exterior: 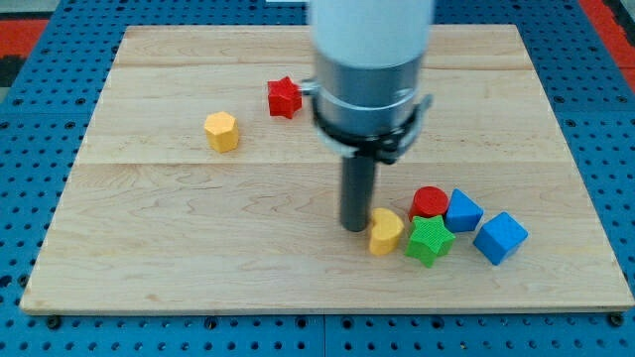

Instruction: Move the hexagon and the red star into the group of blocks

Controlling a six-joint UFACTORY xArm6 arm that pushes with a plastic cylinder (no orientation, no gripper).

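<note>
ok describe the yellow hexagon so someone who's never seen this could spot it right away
Start at the wooden board and look to the upper part of its left half. The yellow hexagon sits there alone, left of the red star. The other yellow block is heart-like and sits by my tip in the group.

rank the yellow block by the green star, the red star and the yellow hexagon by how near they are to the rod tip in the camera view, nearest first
From my tip:
1. Yellow block, just to its right in the view, at the group's edge.
2. Red star, toward the view's top, slightly left.
3. Yellow hexagon, farthest, up and to the left.
</note>
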